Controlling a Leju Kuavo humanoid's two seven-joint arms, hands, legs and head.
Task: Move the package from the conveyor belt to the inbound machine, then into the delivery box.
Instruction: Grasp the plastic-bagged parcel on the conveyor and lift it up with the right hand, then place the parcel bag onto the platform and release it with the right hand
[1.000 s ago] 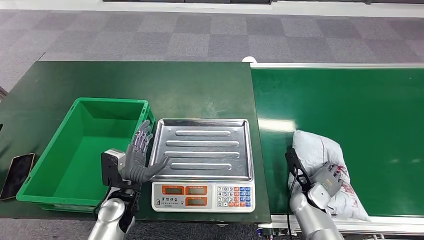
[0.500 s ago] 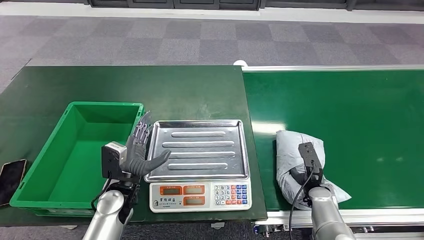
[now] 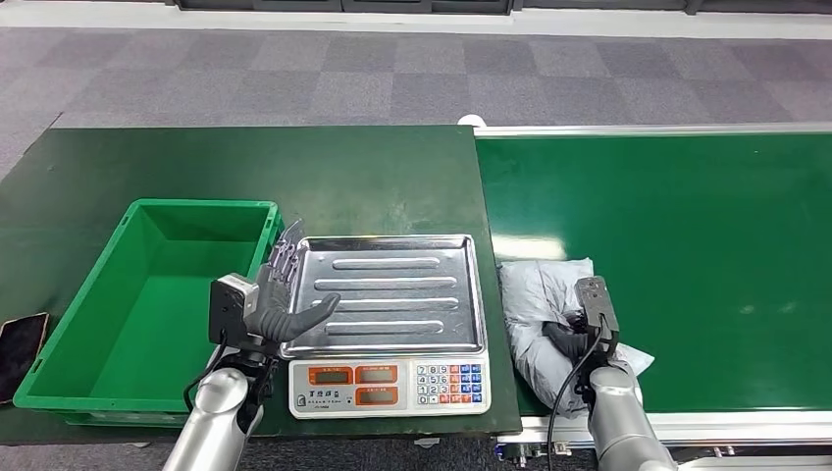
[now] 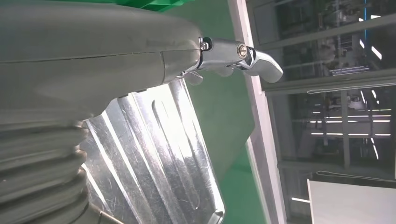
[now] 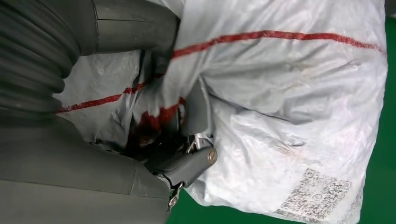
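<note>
A crumpled grey-white plastic package [image 3: 538,294] with red print is at the conveyor belt's [image 3: 687,235] left edge, just right of the scale's steel tray [image 3: 392,294]. My right hand [image 3: 577,340] grips it from the near side. In the right wrist view its fingers [image 5: 189,163] dig into the package's [image 5: 289,93] folds. My left hand [image 3: 280,299] is held up with fingers spread at the tray's left rim, between the tray and the green box [image 3: 69,358], and holds nothing. The left wrist view shows that hand [image 4: 93,65] over the tray [image 4: 154,158].
The scale's keypad and displays [image 3: 392,385] face the near edge of the dark green table [image 3: 294,167]. A phone [image 3: 20,343] lies left of the green box. Grey carpet lies beyond the table and belt.
My right hand has carried the package leftward along the belt, close to the scale. The left hand has stayed by the tray. The camera shifted a little early on.
</note>
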